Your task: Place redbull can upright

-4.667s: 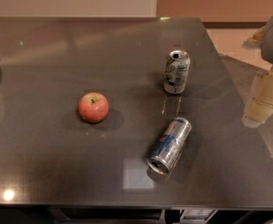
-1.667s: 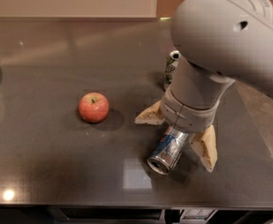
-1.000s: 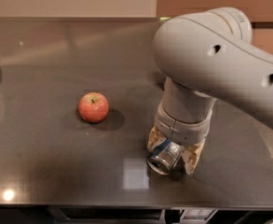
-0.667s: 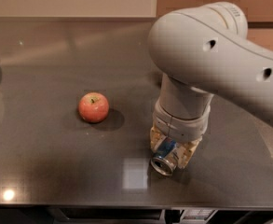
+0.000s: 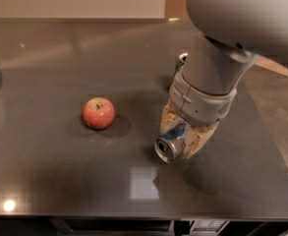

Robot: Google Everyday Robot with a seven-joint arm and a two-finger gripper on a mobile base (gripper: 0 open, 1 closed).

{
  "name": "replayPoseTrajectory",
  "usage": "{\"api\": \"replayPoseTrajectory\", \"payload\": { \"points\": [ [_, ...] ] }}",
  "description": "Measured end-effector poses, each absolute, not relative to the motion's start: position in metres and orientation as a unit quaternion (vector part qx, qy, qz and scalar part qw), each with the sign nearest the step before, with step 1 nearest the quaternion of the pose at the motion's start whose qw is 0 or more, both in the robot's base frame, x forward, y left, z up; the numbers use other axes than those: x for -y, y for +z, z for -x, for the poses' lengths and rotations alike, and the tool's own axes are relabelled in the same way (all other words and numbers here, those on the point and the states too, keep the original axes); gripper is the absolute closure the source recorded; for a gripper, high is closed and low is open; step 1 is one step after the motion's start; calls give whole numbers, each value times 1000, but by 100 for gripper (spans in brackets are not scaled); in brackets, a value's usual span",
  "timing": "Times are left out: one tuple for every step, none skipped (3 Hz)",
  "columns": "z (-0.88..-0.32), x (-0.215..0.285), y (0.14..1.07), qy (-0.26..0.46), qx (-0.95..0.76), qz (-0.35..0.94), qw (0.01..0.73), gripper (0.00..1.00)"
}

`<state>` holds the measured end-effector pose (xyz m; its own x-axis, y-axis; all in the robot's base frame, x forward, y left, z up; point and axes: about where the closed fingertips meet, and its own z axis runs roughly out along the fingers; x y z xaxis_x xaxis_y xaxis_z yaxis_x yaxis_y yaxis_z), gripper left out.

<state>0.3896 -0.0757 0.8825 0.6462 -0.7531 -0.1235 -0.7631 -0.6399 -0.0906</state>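
Clamping one redbull can (image 5: 169,144), pincer (image 5: 184,135) near one apple (image 5: 99,113); second can (image 5: 182,60) behind.

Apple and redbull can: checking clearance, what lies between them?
Camera view: only bare table between apple and redbull can, which the gripper clasps, front right.

no readable text on redbull can (image 5: 167,148) in pincer (image 5: 182,137)

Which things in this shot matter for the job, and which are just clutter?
Job: slim blue-and-silver metal redbull can, not yet upright; gripper clamped around it, right of centre.
Lying about: round red apple; short white-and-green can, mostly hidden behind the arm.
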Motion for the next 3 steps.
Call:
{"api": "replayPoseTrajectory", "payload": {
  "points": [
    [-394,70,908,91,-493,855,133,100],
    [-397,63,914,177,-536,801,198,100],
    [-399,54,918,259,-552,752,251,100]
  ]
}}
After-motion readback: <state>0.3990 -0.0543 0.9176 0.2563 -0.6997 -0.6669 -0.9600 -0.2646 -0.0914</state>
